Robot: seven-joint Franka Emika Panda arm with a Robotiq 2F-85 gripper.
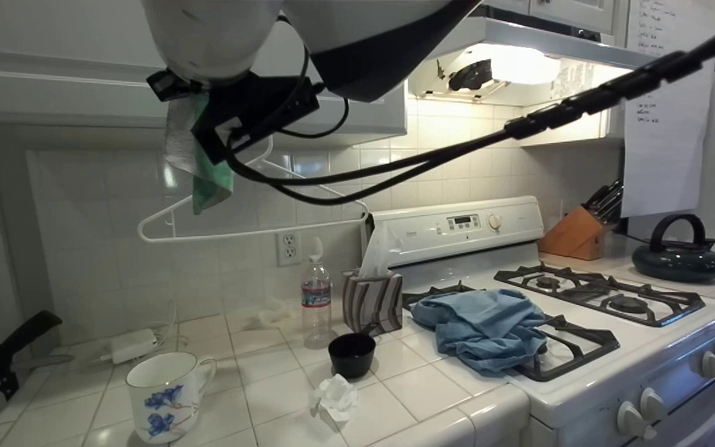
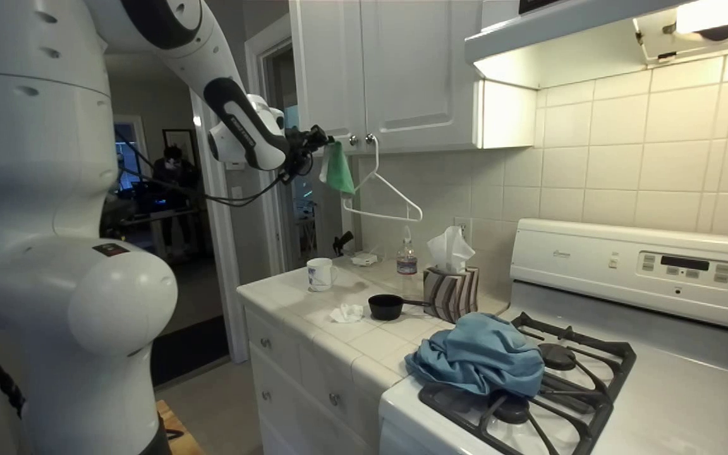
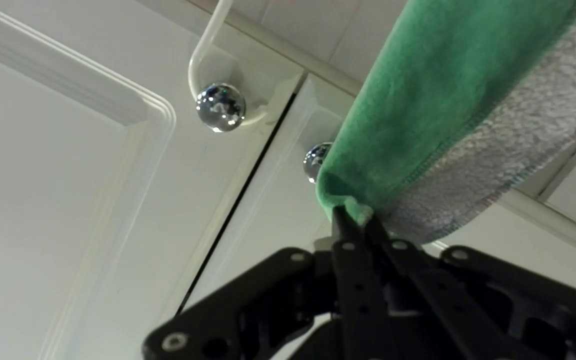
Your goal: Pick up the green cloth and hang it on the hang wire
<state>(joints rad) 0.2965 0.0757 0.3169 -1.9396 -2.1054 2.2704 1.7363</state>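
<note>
The green cloth (image 1: 211, 183) has a grey-white fleecy side. It hangs down from my gripper in both exterior views (image 2: 339, 169) and fills the upper right of the wrist view (image 3: 408, 105). My gripper (image 3: 360, 220) is shut on a folded corner of it; the gripper also shows in an exterior view (image 2: 329, 140). The white hanger (image 1: 252, 234) hangs by its hook from a round cabinet knob (image 3: 221, 107); its bar and arms show in an exterior view (image 2: 380, 217). The gripper is high beside the hook, in front of the cabinet doors. Whether the cloth touches the hanger, I cannot tell.
White cabinet doors (image 2: 411, 69) stand close behind the hanger; a second knob (image 3: 315, 161) is beside the cloth. Below on the counter are a mug (image 1: 162, 403), a bottle (image 1: 316, 320), a tissue box (image 1: 373, 304) and a black pan (image 1: 351, 357). Blue fabric (image 2: 481, 357) lies on the stove.
</note>
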